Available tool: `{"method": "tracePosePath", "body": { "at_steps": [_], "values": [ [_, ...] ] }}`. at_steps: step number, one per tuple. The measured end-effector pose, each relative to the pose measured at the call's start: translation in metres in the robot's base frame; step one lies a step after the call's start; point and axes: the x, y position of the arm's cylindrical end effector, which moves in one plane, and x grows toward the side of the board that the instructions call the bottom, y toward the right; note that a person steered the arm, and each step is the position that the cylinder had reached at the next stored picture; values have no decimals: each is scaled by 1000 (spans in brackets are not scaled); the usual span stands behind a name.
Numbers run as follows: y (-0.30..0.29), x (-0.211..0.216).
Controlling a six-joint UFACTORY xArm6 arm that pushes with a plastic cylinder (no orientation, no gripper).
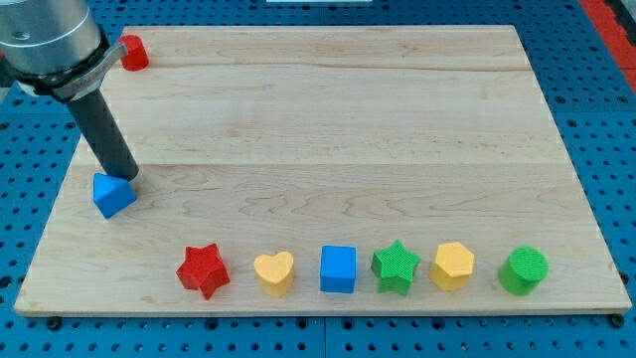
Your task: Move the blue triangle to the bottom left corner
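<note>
Wooden surface (328, 119), left edge: blue triangle (114, 194) about two-thirds of the way down, with the tool, a plain dark rod holding nothing, resting its tip (129, 179) against the block's upper right. Top left corner: red block (133, 52), shape unclear. Bottom row, left to right: red star (203, 269), yellow heart (274, 270), blue cube (338, 268), green star (396, 266), yellow hexagon (453, 266), green cylinder (523, 270).

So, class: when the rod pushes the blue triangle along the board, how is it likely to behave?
The blue triangle looks solid with flat faces, so it should slide rather than roll. My tip touches near its upper right corner, so it may well turn as it moves. The wooden board looks smooth, so probably little drag.
</note>
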Motion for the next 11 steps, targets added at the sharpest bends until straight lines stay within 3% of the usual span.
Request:
{"method": "tracePosePath", "body": {
  "at_steps": [8,11],
  "values": [
    [-18,68],
    [28,78]
  ]
}}
